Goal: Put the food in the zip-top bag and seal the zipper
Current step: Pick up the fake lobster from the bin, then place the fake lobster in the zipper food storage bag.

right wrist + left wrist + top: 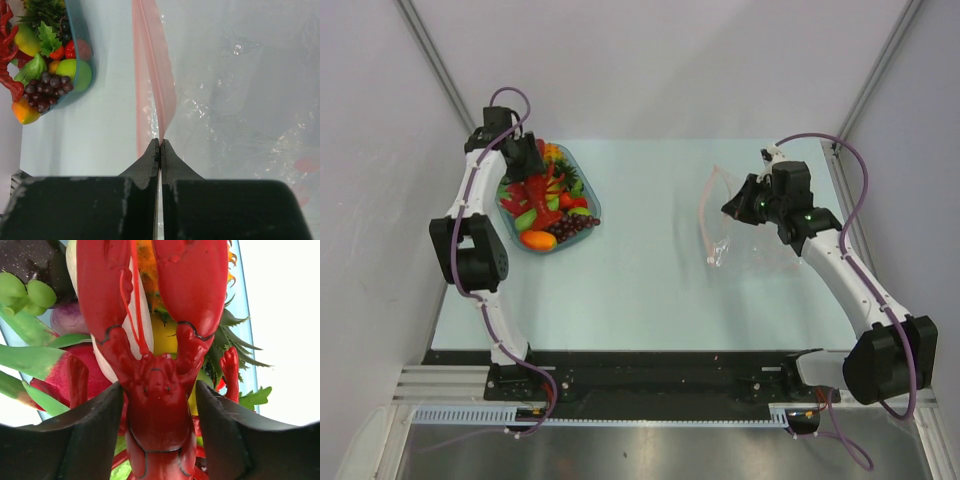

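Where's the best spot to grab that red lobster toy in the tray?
Grab the lobster by its narrow body, just behind the big claws. It lies on top of the other toys in the blue tray, so come straight down from above, jaws on its two sides. The body fits between them; the claws are wider and splayed.

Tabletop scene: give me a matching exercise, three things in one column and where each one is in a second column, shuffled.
Things:
1. red lobster
2. zipper
3. purple grapes

Places:
A. pinched in the shut right claw
B. lying in the blue-green tray, with neither claw at it
C. between the spread fingers of the left claw

Pairs: 1-C, 2-A, 3-B
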Robot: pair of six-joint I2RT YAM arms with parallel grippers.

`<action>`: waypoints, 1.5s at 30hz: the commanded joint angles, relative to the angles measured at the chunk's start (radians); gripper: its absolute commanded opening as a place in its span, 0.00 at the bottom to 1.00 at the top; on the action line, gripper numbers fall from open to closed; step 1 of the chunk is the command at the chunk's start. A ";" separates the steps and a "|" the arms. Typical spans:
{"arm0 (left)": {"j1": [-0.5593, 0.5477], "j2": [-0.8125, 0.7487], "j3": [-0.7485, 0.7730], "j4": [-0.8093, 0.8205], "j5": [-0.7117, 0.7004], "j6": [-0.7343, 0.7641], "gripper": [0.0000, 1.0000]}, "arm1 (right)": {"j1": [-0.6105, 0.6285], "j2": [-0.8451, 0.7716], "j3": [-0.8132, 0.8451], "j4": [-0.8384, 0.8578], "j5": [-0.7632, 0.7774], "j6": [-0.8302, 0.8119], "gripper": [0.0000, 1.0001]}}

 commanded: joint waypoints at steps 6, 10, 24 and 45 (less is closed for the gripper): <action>-0.003 -0.047 0.086 0.004 0.028 -0.012 0.47 | 0.001 0.010 0.054 0.036 -0.004 -0.008 0.00; -0.003 -0.090 0.113 0.007 0.041 -0.010 0.38 | 0.001 0.012 0.062 0.045 -0.028 0.003 0.00; -0.035 -0.450 -0.067 0.490 0.375 -0.058 0.08 | -0.010 0.035 0.108 0.163 -0.347 0.191 0.00; -0.561 -0.509 -0.380 1.696 0.880 -0.283 0.00 | 0.066 0.106 0.101 0.611 -0.685 0.635 0.00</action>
